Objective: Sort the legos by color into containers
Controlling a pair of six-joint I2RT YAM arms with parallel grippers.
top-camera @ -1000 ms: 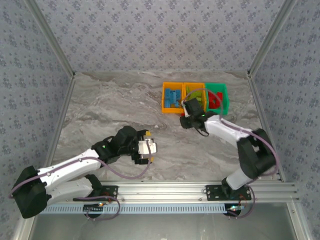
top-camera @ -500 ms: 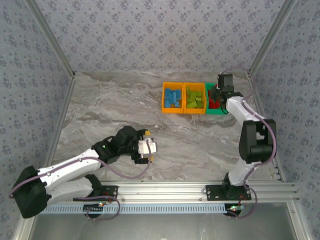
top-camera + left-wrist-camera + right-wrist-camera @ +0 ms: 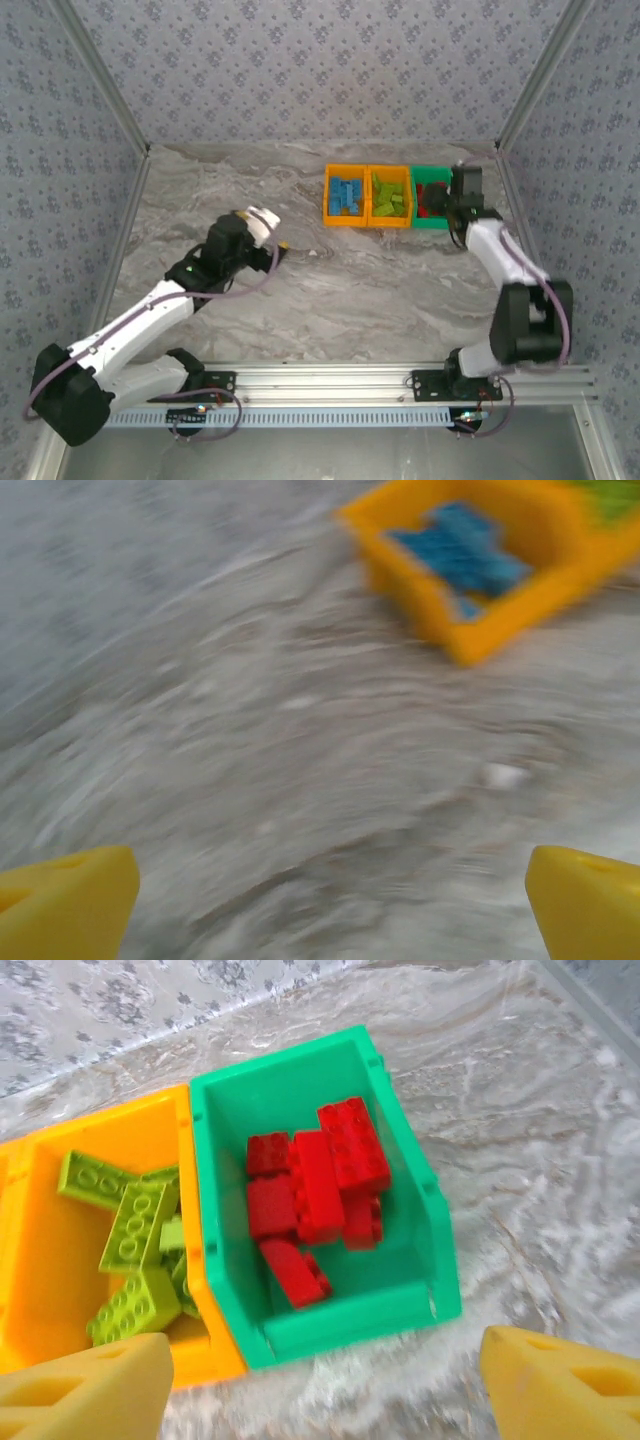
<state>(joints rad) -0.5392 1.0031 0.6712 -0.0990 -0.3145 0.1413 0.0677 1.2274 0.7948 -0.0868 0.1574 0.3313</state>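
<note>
The left gripper (image 3: 258, 220) hovers over the middle-left part of the table (image 3: 350, 300). Its jaws are spread wide and nothing is between them. The left wrist view shows it facing the orange bin with blue legos (image 3: 465, 555), probably so that it can look over the table for any brick to pick.

Farther back, the right gripper (image 3: 320, 1390) hangs just above the near-right side of the green bin (image 3: 330, 1325). Its fingers are also wide apart and empty. I judge this is a good place for letting a red brick fall in.

The red legos (image 3: 320, 1190) lie heaped in that bin, and the lime green legos (image 3: 130, 1225) lie in the orange bin (image 3: 40, 1260) touching it on the left. The three bins stand in one row, wall against wall, so each colour has its own place. The sorting looks close to the end.

The table is grey and veined like marble. A small pale speck (image 3: 500, 775) lies on it, and I cannot tell what it is. An aluminium rail (image 3: 330, 380) runs along the near edge. Walls (image 3: 320, 70) with a small grey pattern close the far side and both flanks.
</note>
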